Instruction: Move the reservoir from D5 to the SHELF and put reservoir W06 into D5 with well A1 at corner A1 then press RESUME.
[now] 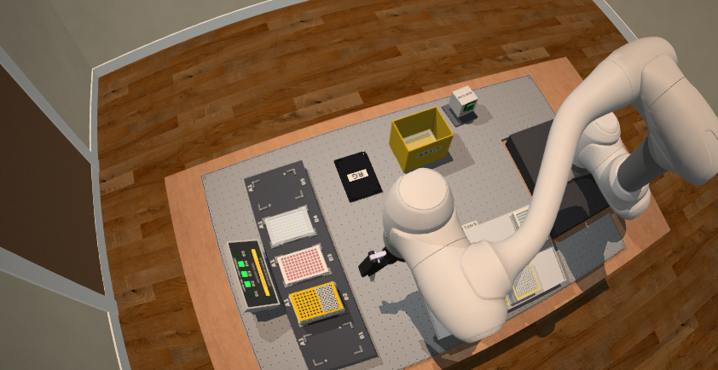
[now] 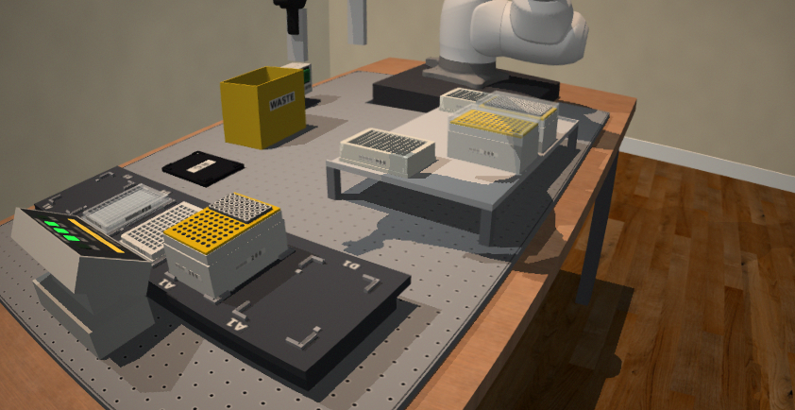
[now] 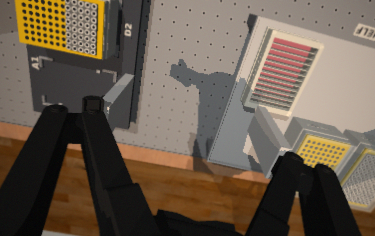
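Wrist view: open, empty gripper [image 3: 185,117] left of shelf reservoir [image 3: 282,73].

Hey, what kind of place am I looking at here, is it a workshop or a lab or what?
Most likely a lab automation bench: a dark deck with bracketed positions holds well plates and a tip rack, a status panel sits beside it, and a yellow waste bin stands nearby.

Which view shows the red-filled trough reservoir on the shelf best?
The wrist view: the reservoir lies unobstructed on the shelf, red troughs plain. The exterior view shows it side-on, its liquid not visible. In the top view the arm hides it.
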`<action>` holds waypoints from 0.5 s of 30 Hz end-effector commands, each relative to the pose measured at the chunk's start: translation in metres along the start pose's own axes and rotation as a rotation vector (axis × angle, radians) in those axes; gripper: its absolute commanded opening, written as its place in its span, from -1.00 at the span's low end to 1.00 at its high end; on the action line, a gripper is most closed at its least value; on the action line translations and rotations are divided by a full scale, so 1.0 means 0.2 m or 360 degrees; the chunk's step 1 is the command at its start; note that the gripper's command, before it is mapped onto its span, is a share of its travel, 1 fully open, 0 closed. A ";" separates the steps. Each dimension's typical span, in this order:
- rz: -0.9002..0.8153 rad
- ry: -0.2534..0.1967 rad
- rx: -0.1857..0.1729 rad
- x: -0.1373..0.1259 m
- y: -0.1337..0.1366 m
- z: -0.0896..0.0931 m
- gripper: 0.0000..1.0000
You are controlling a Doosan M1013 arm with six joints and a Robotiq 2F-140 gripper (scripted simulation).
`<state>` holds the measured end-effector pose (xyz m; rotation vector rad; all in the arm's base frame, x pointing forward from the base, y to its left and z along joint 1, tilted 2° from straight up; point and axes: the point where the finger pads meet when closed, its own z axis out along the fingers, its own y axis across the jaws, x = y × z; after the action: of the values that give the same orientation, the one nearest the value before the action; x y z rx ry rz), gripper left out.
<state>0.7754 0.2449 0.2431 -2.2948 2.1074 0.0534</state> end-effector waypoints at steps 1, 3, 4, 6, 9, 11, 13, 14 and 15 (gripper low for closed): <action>0.0000 0.0000 0.0000 0.00 -0.07 0.00 0.54; 0.0000 0.0000 0.0000 -0.01 -0.12 0.00 0.54; 0.0000 0.0000 0.0000 -0.01 -0.14 0.00 0.54; 0.0000 0.0000 0.0000 -0.01 -0.16 0.00 0.54; 0.0000 0.0000 0.0000 0.02 -0.16 0.00 0.54; 0.0000 0.0000 0.0000 0.07 -0.17 0.00 0.54; 0.0000 0.0000 0.0000 0.12 -0.17 0.00 0.54; 0.0000 0.0000 0.0000 0.14 -0.17 0.00 0.54; 0.0000 0.0000 0.0000 0.17 -0.17 0.00 0.54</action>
<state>0.8113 0.2215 0.2423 -2.2938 2.1079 0.0529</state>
